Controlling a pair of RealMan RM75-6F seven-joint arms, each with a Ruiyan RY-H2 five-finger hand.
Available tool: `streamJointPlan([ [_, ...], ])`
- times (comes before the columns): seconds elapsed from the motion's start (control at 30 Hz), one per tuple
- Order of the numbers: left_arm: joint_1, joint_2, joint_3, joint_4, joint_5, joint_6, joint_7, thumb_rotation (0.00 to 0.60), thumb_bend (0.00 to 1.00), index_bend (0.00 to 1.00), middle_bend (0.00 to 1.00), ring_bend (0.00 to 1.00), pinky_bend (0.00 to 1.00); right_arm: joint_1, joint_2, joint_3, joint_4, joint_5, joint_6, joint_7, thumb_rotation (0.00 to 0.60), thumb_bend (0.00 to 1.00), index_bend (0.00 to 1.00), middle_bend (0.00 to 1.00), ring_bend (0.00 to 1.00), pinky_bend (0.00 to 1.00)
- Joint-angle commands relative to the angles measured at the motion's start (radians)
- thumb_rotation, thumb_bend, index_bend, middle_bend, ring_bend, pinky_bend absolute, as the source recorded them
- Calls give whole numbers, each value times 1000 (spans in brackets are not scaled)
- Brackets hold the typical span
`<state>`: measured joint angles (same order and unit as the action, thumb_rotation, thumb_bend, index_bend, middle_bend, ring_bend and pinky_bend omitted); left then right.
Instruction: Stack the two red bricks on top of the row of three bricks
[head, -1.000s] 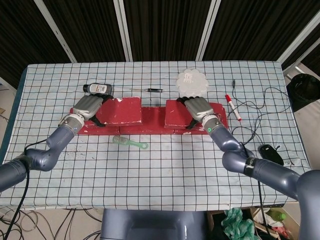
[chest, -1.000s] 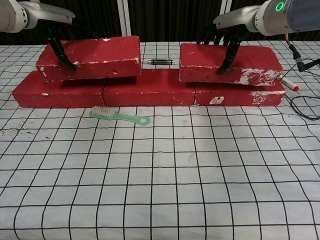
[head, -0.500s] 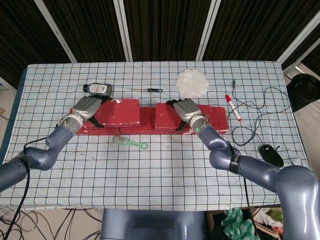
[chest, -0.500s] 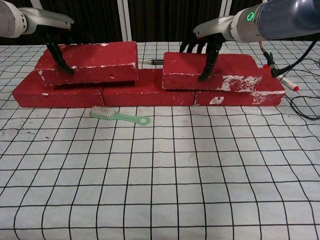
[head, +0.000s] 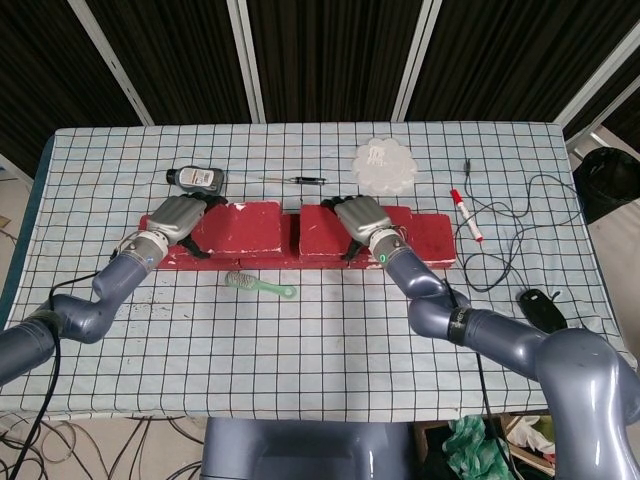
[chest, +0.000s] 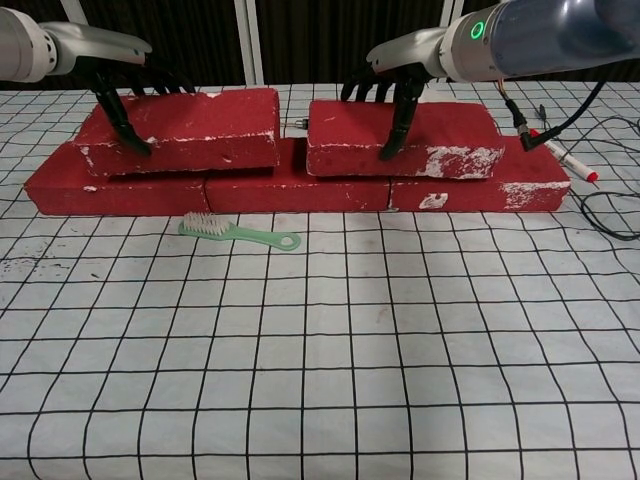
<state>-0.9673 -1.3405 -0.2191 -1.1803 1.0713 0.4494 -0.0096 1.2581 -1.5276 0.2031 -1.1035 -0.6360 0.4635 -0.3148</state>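
Observation:
Three red bricks form a row (chest: 296, 190) on the checked cloth. Two more red bricks are held just above it. The left top brick (chest: 195, 128) (head: 243, 225) is gripped at its left end by my left hand (chest: 122, 92) (head: 176, 219), thumb down the front face. The right top brick (chest: 445, 140) (head: 415, 230) is gripped near its middle by my right hand (chest: 392, 92) (head: 361, 217). A narrow gap separates the two top bricks. The right end of the row (chest: 535, 185) shows uncovered beyond the right top brick.
A green brush (chest: 240, 233) lies just in front of the row. Behind the bricks are a bottle (head: 198, 178), a black pen (head: 308, 181) and a white scalloped disc (head: 386, 166). A red marker (head: 466, 216), cables and a black mouse (head: 545, 305) lie to the right.
My right hand has carried its brick leftward along the row, closing most of the gap to the left brick. The left brick has come slightly lower, still held above the row.

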Motion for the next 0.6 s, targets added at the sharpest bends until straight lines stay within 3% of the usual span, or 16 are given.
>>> streamJointPlan([
  [0.03,0,-2,1,2,9,-1,-9,600,180,170,194,89,185,6,-5,-2,10,2,-3,5,600,162,140,218,229,227],
  [0.6,-29,-33,15,26,35,-19,-36,600,174,167,192,77,163,7,-5,-13,18,-12,3,48,600,161,141,218,229,227],
])
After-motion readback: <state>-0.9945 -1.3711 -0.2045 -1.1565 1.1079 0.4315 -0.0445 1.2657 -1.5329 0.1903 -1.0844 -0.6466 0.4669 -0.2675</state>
